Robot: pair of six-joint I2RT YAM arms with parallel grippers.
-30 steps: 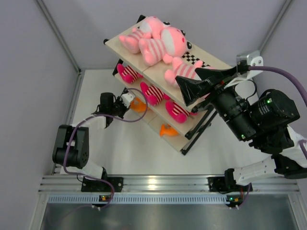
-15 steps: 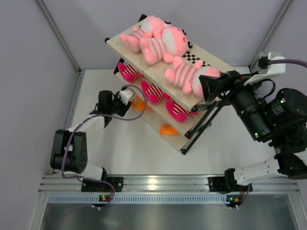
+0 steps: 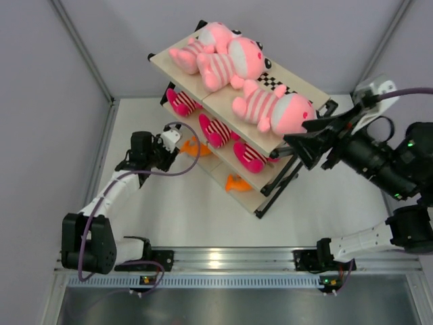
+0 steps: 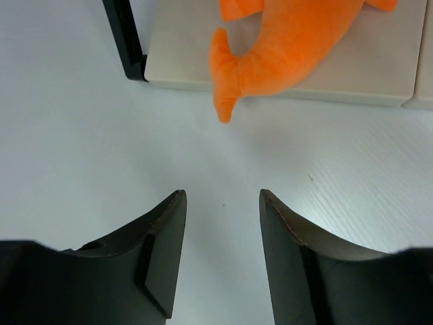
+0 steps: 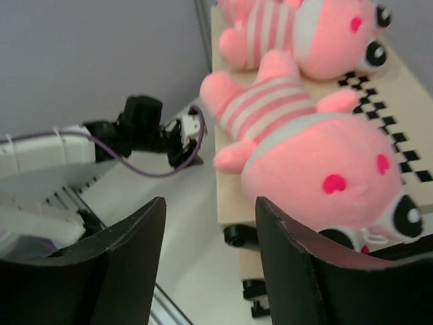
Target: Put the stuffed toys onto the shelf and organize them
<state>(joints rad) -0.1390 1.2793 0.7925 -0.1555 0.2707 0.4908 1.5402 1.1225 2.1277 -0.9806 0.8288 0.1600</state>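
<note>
the shelf (image 3: 168,62) stands slantwise on the white table (image 3: 196,217). three pale-pink toys (image 3: 230,64) lie on its top board: two huddled at the far end, one at the near end. three hot-pink toys (image 3: 216,130) line the middle tier, and two orange toys (image 3: 238,183) the bottom. the left gripper (image 3: 172,150) sits low, just beside the far orange toy. the right gripper (image 3: 298,150), fingers apart, is just beside the near pale-pink toy's head.

No legible text, label, brand or number anywhere.

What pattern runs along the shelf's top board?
A black-and-white checker strip, best in right wrist view.
</note>
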